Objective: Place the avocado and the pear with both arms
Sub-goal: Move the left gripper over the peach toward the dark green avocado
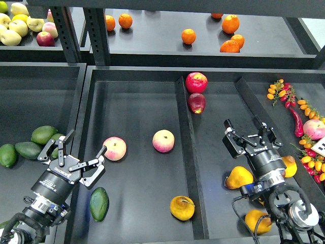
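The dark green avocado (99, 204) lies near the front left of the middle tray (137, 101). The squat yellow-orange pear (182, 208), with a short stem, rests at the tray's front right by the divider. My left gripper (87, 142) is open and empty, hovering above and left of the avocado, with one fingertip close to a peach (115, 148). Over the right compartment, my right gripper (246, 126) is open and empty, well to the right of the pear and farther back.
A second peach (163, 141) sits mid-tray. Two red apples (196, 91) lie by the divider at the back. Yellow-orange fruits (238, 177) cluster around my right arm. Paler green fruits (28, 147) lie in the front of the left bin; oranges (188, 36) sit on the upper shelf; peppers (297, 122) lie far right.
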Tool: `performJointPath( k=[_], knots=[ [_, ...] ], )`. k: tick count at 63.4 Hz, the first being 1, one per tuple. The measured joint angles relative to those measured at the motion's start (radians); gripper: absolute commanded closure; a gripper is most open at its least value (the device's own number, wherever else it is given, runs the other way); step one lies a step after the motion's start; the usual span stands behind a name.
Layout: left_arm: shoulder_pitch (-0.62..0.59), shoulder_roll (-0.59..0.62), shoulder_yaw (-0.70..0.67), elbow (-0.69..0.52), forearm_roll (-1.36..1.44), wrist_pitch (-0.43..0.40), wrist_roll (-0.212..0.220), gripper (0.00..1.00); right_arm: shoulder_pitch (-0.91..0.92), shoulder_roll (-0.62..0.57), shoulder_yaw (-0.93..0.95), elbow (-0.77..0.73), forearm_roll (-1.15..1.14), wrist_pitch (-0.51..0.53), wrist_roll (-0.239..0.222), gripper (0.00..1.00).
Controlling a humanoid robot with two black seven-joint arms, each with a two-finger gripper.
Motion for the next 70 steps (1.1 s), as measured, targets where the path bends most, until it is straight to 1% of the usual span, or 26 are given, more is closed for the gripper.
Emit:
performJointPath(
  k=[15,70],
  knots=[
    [0.000,0.000,-0.002,0.000,0.000,0.000,-0.005,0.01,-0.022,0.000,-0.029,0.000,-0.001,0.010,0.000,0.00],
    [0.009,0.000,-0.012,0.005,0.000,0.000,-0.006,0.00,-0.028,0.000,-0.032,0.011,-0.004,0.011,0.000,0.00]
  ],
)
